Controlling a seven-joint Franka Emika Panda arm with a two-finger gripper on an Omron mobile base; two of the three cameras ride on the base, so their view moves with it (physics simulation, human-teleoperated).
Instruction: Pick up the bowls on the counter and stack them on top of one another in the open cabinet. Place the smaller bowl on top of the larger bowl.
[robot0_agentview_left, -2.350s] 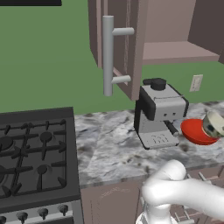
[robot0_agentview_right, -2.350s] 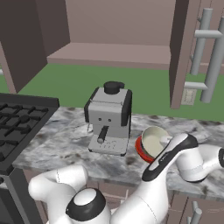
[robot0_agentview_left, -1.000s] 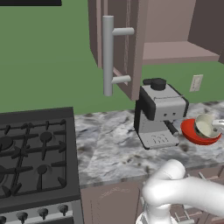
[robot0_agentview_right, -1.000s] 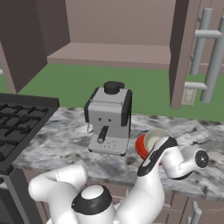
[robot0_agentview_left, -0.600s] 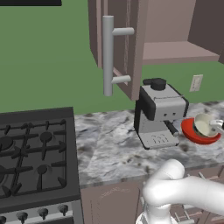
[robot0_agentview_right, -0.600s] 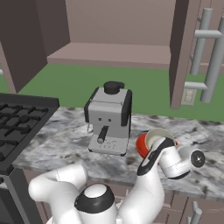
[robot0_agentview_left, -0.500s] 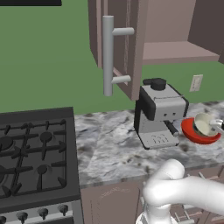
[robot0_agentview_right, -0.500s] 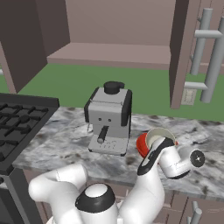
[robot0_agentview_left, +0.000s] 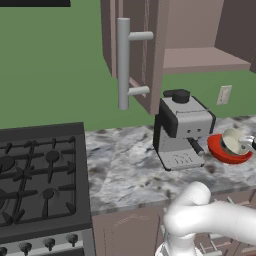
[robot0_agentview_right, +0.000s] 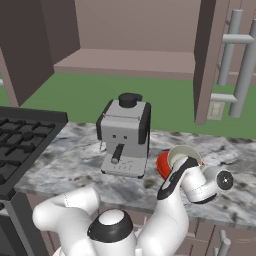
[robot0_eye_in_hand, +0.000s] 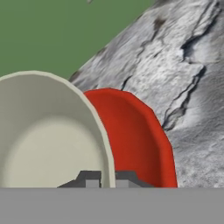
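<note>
The claw (robot0_eye_in_hand: 105, 178) is closed narrowly on the rim of the smaller bowl (robot0_eye_in_hand: 48, 140), one fingertip inside the wall and one outside. The bowl is tilted: its mouth faces partly sideways rather than straight up, and its rim reads as an ellipse in the left base view (robot0_agentview_left: 233, 140) and in the right base view (robot0_agentview_right: 182, 152). It is a small, deep, round bowl, pale cream inside with a dull beige rim and outer wall. The larger bowl (robot0_eye_in_hand: 135, 135) lies directly behind and beneath the held bowl, just beyond the claw on the outer-finger side; it is wide, shallow and bright red, and its rim shows as a crescent past the cream wall. Whether the two bowls touch cannot be determined. The red bowl rests on the grey-and-white marbled worktop (robot0_agentview_left: 125, 170), which extends beyond the claw. A grey and black coffee machine (robot0_agentview_right: 125, 135) stands on the worktop, beside the bowls. The cabinet (robot0_agentview_left: 200, 55) is above and behind the claw, its door (robot0_agentview_left: 150, 50) swung open, with the long grey bar handle (robot0_agentview_left: 123, 62) vertical.
</note>
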